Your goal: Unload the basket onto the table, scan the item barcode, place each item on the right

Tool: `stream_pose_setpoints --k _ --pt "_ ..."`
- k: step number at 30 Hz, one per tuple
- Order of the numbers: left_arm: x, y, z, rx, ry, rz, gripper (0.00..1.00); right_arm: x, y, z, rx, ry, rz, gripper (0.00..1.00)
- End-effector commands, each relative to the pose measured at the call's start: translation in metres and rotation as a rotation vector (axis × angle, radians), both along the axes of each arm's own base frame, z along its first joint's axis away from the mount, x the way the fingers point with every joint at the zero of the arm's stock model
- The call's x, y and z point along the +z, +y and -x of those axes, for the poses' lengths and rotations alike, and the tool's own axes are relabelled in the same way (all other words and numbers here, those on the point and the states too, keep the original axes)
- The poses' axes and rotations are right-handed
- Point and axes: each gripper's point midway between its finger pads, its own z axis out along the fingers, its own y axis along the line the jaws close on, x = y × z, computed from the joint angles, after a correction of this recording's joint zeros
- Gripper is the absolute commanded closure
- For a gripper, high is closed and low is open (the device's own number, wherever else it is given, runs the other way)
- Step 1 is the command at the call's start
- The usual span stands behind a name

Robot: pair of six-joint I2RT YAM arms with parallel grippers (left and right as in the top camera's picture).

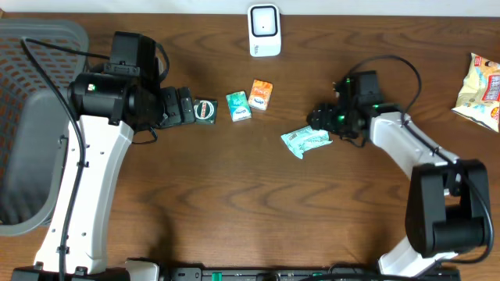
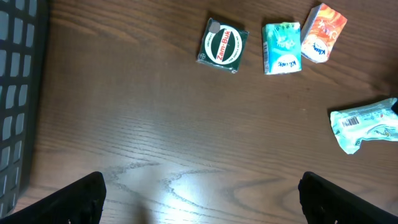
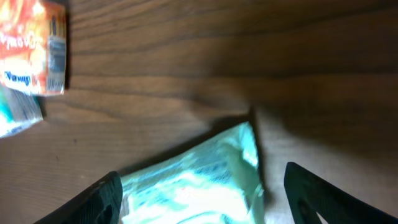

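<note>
A crumpled mint-green packet [image 1: 306,140] with a printed barcode [image 2: 352,122] lies on the wooden table right of centre. My right gripper [image 1: 322,119] is low over its right end. In the right wrist view the packet [image 3: 193,180] lies between the jaws of the right gripper [image 3: 202,199], which stand wide open, with a gap to the right finger [image 3: 311,193]. The white scanner [image 1: 264,30] stands at the table's far edge. My left gripper [image 1: 187,107] is open and holds nothing [image 2: 201,199]; it points at a dark green Zam-Buk box [image 1: 205,110].
A green tissue pack [image 1: 238,105] and an orange pack [image 1: 261,94] lie between the two grippers, below the scanner. A grey basket [image 1: 31,117] fills the left side. A snack bag [image 1: 480,90] lies at the right edge.
</note>
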Motion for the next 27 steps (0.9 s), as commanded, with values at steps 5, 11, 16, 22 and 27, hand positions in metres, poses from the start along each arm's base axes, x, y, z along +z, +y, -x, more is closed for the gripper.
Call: stream_pose_setpoints --k 5,11,16,22,27 --pt "0.001 0.002 -0.001 0.002 -0.003 -0.006 0.02 -0.017 0.005 0.003 0.051 0.067 -0.158 0.27" --pt "0.001 0.002 -0.001 0.002 -0.003 -0.006 0.02 -0.053 0.013 0.022 0.063 0.194 -0.193 0.38" --pt "0.001 0.002 -0.001 0.002 -0.003 -0.006 0.02 -0.070 0.018 0.037 0.077 0.271 -0.204 0.82" --pt "0.001 0.002 -0.001 0.002 -0.003 -0.006 0.02 -0.050 0.027 0.032 0.117 0.233 -0.285 0.99" --pt "0.001 0.002 -0.001 0.002 -0.003 -0.006 0.02 0.002 0.023 0.010 0.125 0.094 -0.316 0.99"
